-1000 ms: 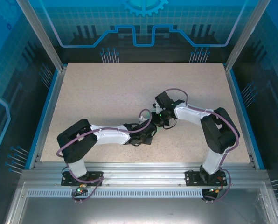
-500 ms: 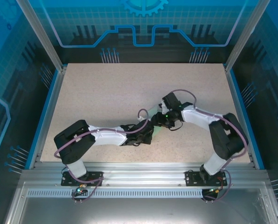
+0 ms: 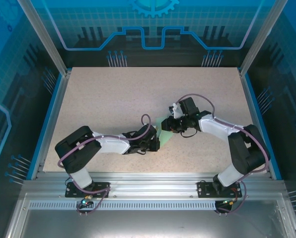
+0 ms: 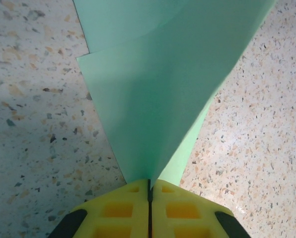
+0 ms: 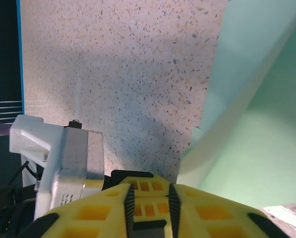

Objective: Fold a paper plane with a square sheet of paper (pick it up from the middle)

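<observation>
My left gripper [image 4: 149, 182] is clamped shut on the sheet of paper [image 4: 153, 99], pinching the narrow end where its layers converge. I judge this anchors the fold so the creases cannot slip. The sheet fans away from the pinch, low over the table [image 4: 34, 124], between my two arms. My right gripper [image 5: 149, 187] sits just beside the sheet's raised edge, probably to work a flap. Its jaws look nearly together, but they are still apart. Count: one sheet, two overlapping layers visible, two grippers.
</observation>
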### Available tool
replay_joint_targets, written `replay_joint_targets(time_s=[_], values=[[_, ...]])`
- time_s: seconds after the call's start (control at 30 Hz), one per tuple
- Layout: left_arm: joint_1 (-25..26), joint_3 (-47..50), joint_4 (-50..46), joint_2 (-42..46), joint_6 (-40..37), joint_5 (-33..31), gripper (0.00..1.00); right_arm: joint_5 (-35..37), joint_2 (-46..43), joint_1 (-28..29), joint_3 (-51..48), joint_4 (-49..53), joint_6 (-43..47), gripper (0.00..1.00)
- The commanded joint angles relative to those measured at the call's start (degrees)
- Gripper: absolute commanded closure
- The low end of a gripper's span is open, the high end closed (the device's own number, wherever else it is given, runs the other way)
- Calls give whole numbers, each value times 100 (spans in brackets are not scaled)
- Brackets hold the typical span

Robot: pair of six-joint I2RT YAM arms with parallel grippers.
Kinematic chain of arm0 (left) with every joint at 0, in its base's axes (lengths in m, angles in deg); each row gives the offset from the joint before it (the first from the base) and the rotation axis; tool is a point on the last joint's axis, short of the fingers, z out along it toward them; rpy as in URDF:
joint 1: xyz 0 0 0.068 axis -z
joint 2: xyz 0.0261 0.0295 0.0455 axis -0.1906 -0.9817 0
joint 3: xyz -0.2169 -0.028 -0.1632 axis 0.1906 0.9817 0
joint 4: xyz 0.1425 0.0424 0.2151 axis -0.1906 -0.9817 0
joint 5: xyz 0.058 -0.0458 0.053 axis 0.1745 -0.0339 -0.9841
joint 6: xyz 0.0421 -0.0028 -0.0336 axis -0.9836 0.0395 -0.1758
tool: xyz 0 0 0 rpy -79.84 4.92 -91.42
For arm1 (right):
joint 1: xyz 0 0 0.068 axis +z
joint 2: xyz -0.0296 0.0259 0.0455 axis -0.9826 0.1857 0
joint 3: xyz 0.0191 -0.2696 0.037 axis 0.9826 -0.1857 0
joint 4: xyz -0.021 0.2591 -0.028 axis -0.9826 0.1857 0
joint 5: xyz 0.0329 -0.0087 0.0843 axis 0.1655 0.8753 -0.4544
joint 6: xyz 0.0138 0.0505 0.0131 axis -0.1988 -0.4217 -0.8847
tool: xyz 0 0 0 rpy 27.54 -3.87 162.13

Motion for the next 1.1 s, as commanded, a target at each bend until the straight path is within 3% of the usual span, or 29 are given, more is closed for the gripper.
replay_joint_targets(time_s=[0.0, 0.2, 0.67, 0.9, 1.07], values=[[-42, 185, 85, -17, 180, 231, 91, -301, 350, 101, 114, -157, 24, 80], [-52, 274, 146, 22, 265, 258, 90, -382, 790, 180, 306, -309, -25, 82], [-52, 170, -115, 256, 240, 213, 73, -157, 1182, 190, 459, -179, -7, 80], [-51, 150, -62, 321, 284, 267, 74, -162, 1275, 190, 505, -135, 24, 80], [-52, 187, 1, 347, 327, 232, 83, -168, 1303, 189, 558, -99, 46, 80]])
